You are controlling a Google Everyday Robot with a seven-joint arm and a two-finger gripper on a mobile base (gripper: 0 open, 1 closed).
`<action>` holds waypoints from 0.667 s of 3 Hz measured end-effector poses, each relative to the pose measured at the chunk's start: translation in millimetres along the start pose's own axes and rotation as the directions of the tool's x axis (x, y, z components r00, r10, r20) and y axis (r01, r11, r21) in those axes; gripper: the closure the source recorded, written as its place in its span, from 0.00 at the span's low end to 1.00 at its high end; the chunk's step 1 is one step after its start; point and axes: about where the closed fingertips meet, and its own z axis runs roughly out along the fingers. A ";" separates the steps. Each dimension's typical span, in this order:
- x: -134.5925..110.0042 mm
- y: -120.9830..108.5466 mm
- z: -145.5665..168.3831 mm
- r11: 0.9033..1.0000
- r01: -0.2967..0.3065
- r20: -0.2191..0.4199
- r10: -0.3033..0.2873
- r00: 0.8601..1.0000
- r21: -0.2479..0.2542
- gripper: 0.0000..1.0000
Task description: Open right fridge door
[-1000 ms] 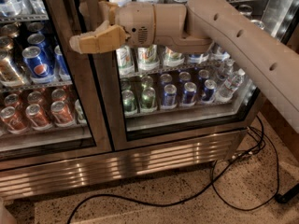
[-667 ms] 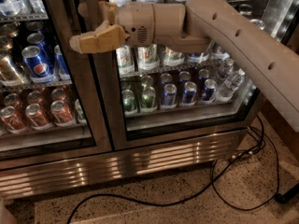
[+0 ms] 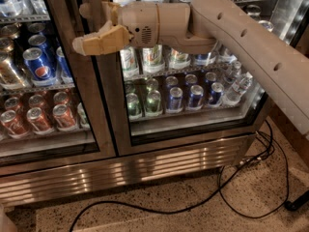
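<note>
The claw [image 3: 81, 45] hangs by the steel frame between the two doors. It is open, not clenched. The right fridge door [image 3: 114, 120] is shut. Behind its glass, shelves hold green cans [image 3: 153, 103] and blue cans [image 3: 195, 95].

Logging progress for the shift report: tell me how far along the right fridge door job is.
Done: the gripper is up in front of the right fridge door, by its left frame edge. In hand: it seems to be lining up for a hold there, but no grasp is visible. Left: the pull itself, since the door sits flush and shut.
</note>
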 end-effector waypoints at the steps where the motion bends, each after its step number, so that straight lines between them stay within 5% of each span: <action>1: 0.0 -0.7 -0.3 1.000 0.000 0.000 0.000 1.000 -0.010 0.18; 2: -0.2 -0.8 -0.4 1.000 0.002 0.000 -0.002 1.000 -0.020 0.35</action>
